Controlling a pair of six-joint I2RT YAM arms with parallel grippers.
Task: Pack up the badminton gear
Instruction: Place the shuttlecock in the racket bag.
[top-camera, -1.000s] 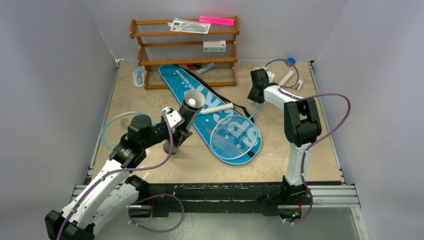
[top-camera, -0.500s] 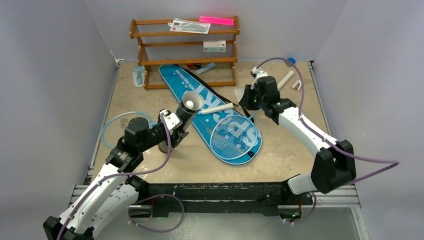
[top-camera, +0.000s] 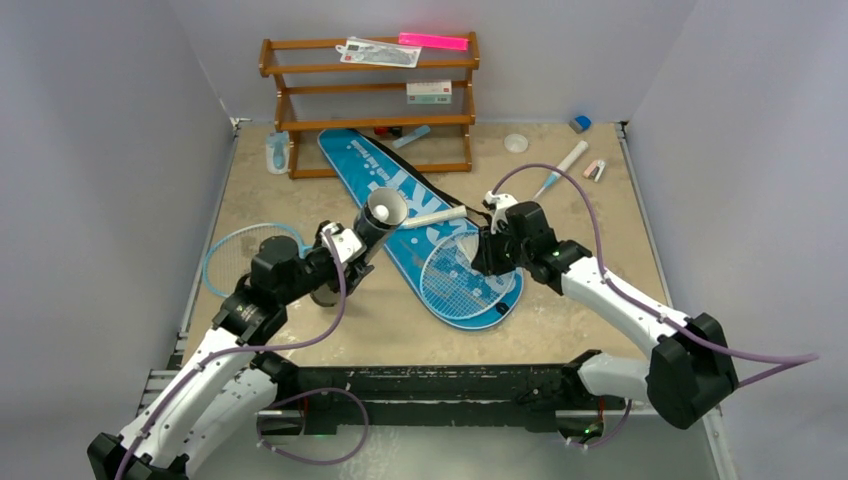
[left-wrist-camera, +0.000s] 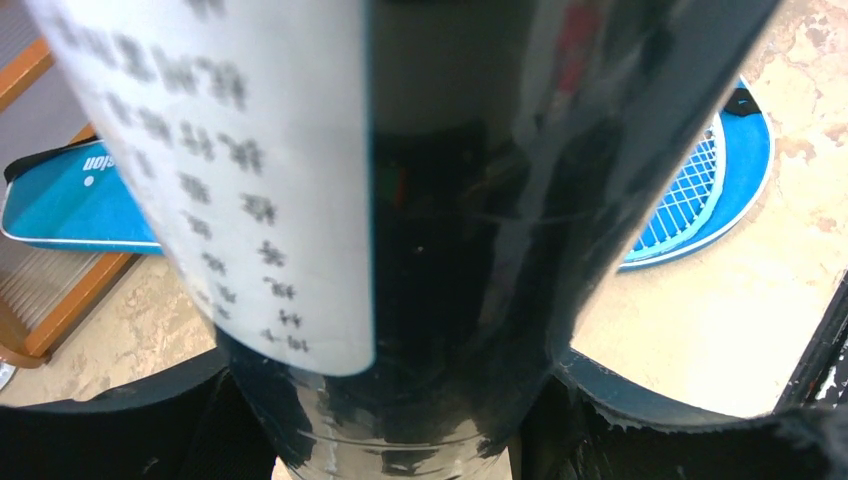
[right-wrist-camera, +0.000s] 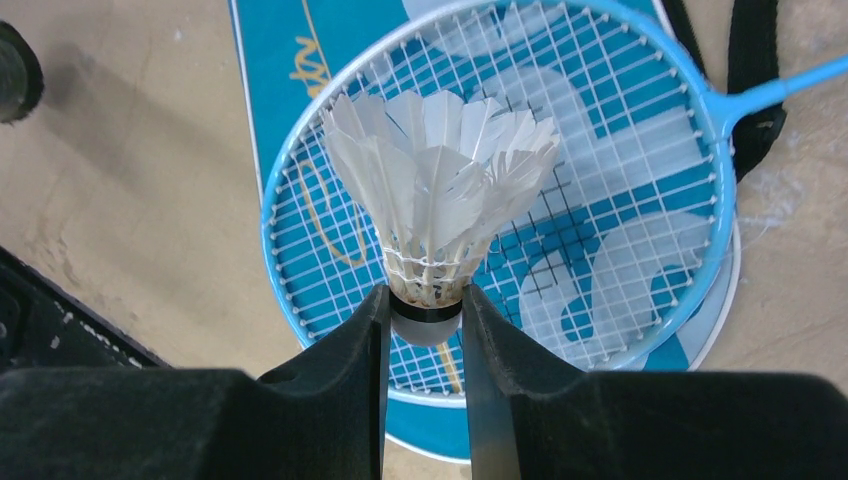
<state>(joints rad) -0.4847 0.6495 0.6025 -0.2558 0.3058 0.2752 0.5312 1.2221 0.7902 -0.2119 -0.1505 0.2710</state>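
My left gripper (top-camera: 345, 262) is shut on the black cylinder tube (top-camera: 375, 225), which tilts up to the right with its open mouth showing white inside. In the left wrist view the tube (left-wrist-camera: 450, 200) fills the space between the fingers of that gripper (left-wrist-camera: 400, 410). My right gripper (right-wrist-camera: 425, 315) is shut on the cork of a white feather shuttlecock (right-wrist-camera: 440, 190), feathers pointing away. It hovers over the head of a light-blue racket (top-camera: 468, 278) lying on the blue bag (top-camera: 365, 165). A second racket (top-camera: 230, 255) lies at the left, partly hidden by my left arm.
The brown wooden rack (top-camera: 370, 95) stands at the back with small items on its shelves. A pale-blue bottle (top-camera: 277, 153) sits left of it. At the back right lie a white disc (top-camera: 516, 143), a white stick (top-camera: 560, 167), a pink clip (top-camera: 594, 170) and a small blue block (top-camera: 581, 123).
My right arm has swung from the back right corner forward and left, carrying the shuttlecock over the racket head. The left arm has shifted the tube slightly down and left.
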